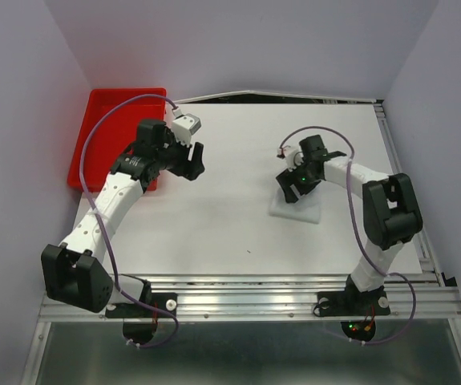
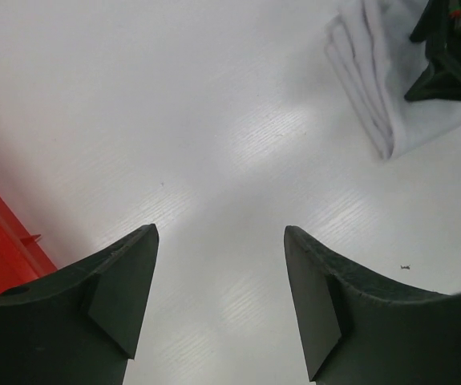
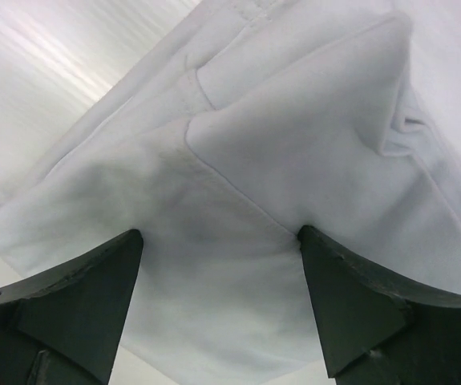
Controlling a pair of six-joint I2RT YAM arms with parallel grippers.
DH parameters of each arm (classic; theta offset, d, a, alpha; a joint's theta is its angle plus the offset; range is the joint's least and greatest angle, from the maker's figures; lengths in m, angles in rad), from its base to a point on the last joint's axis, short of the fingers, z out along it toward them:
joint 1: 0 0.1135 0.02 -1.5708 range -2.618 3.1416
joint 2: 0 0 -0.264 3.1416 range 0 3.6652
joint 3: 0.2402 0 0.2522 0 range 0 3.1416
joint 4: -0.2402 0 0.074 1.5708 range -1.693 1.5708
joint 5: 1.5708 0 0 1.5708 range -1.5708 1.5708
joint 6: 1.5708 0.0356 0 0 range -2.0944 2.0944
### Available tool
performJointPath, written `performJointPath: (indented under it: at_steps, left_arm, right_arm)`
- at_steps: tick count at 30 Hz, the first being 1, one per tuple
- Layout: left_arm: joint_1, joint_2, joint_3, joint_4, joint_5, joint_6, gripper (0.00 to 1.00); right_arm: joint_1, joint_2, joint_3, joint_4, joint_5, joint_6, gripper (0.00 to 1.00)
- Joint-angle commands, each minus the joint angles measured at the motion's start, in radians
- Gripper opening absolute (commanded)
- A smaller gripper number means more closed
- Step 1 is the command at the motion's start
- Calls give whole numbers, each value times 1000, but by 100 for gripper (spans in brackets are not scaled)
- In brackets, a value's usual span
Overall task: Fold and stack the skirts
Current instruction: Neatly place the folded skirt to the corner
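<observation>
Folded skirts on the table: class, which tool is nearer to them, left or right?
Right. The right tool sits directly above the folded skirts; the left tool hangs over bare tabletop, far toward the red bin.

the right tool (image 3: 218, 238) has its two dark fingers (image 3: 78, 309) set wide apart, one at 7 o'clock and one at 5 o'clock. nothing is clamped between them. the skirts (image 3: 294, 136), white and folded in layers, fill the centre from 8 o'clock to 1 o'clock. a soft shadow lies on the cloth between the fingertips; contact cannot be confirmed. stitched seams show near 12 o'clock. the bare white surface (image 3: 46, 72) shows at 10 o'clock.
</observation>
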Motion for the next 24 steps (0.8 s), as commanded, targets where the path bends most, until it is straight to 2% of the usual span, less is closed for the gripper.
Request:
performJointPath:
  at_steps: [1,4,8,10,13,24]
  left_arm:
    - [4,4,37,7,41,28,75]
    - [6,18,49,1,48,37,75]
    - [7,35,52,-2,61,48,76]
    - [7,41,52,-3,68,49,76]
    - [7,55,58,-13,74,46,76]
    - [7,47,66,-22,85,46,80]
  right_arm:
    - [-171,0,-110,-189,63,-285,87]
    - [-317,-4,-141,-232,49,-389,90]
    - [-503,-74,-281,-243,89,-659,94]
    - [-607,-92,-312,-249,108,-713,95]
    - [-699,-116,-340,-307,109,-796,97]
    - [-843,-327,-570,-319,180,-1043,99]
